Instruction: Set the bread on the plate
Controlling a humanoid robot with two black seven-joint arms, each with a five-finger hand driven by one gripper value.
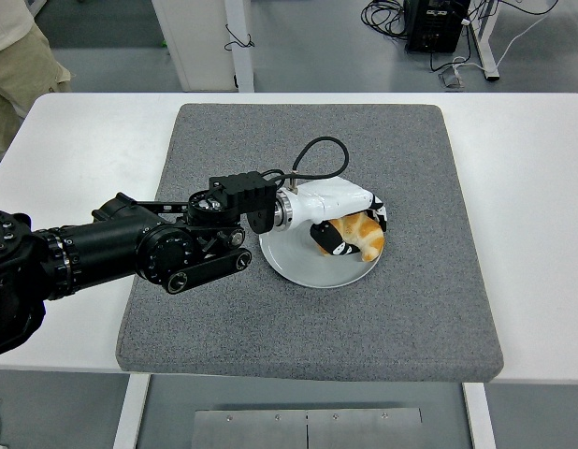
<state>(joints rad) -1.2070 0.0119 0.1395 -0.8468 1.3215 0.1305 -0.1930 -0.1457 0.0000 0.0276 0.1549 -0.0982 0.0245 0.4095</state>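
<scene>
My left arm reaches in from the left edge across the grey mat [308,318]. Its white hand [350,227] hangs low over the grey-blue plate [303,267] and covers much of it. The fingers are curled around the bread [364,236], an orange-brown roll with pale patches. The bread sits at the plate's right side, touching or just above its surface; I cannot tell which. The plate's far rim is hidden by the hand. My right arm does not show.
The mat lies on a white table [532,187] with bare strips left and right. A person in beige clothing [22,65] stands at the top left corner. Cables and a black box [439,23] lie on the floor beyond.
</scene>
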